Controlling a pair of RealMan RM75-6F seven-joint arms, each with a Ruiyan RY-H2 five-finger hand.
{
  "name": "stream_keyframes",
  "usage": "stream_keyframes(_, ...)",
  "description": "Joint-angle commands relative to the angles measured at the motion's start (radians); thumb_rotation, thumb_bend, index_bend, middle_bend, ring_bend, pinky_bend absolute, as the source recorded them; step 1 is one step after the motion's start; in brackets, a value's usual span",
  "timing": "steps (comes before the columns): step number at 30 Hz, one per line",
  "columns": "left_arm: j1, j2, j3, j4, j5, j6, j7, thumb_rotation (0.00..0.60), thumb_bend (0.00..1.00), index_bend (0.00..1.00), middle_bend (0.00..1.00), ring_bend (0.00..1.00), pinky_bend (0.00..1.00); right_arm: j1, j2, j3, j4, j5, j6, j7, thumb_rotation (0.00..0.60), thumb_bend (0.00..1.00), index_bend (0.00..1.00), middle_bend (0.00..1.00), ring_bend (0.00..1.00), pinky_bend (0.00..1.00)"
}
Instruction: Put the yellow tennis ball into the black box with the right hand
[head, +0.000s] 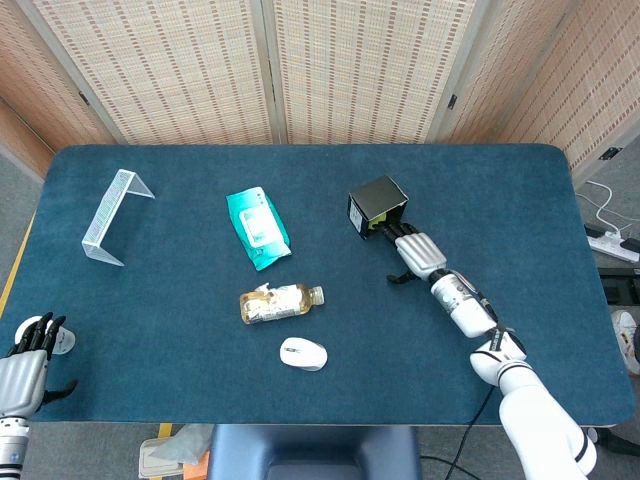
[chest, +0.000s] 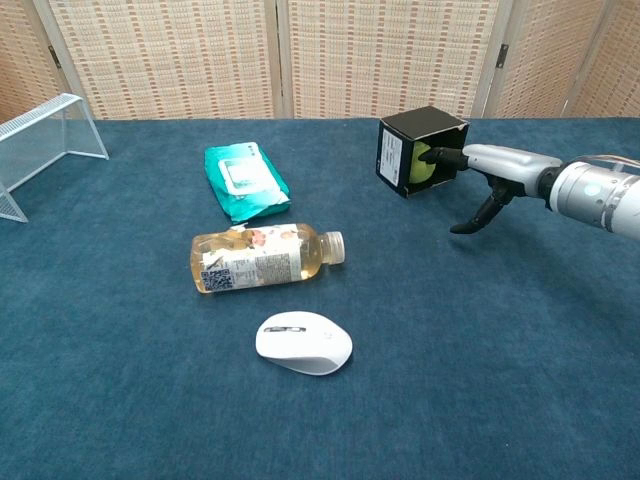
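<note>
the table (head: 520, 200) was covered in dark blue cloth, and woven folding screens (head: 350, 70) stood behind it. on the cloth lay a wire rack (head: 110, 215), a teal wipes pack (head: 258, 228), a bottle (head: 280, 302) on its side and a white mouse (head: 303, 353).

the black box (chest: 420, 150) lay on its side with its opening toward the right hand (chest: 495, 172). the yellow tennis ball (chest: 420, 163) sat inside the box, at its mouth. the right arm reached in low from the right, hand stretched flat, its fingertips (chest: 440, 157) at the opening and touching the ball, thumb hanging down toward the cloth. the fingers were extended, not wrapped around anything. the left hand (head: 25, 365) was over the table's near left corner, fingers straight and slightly apart, holding nothing.
</note>
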Motion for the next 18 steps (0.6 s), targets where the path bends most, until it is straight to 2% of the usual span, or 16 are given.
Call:
stream_keyframes(1, 0.001, 0.001, 0.000, 0.000, 0.000, 0.002, -0.002, 0.600, 0.24, 0.00, 0.00, 0.00, 0.27, -0.001, 0.001, -0.001, -0.001, -0.001, 0.004, 0.001, 0.600, 0.18, 0.04, 0.03, 0.00, 0.09)
stream_keyframes(18, 0.005, 0.007, 0.005, -0.005, 0.020, 0.013, -0.017, 0.600, 0.25, 0.00, 0.00, 0.00, 0.27, -0.024, 0.021, -0.014, -0.028, -0.007, 0.024, -0.017, 0.600, 0.18, 0.04, 0.03, 0.00, 0.09)
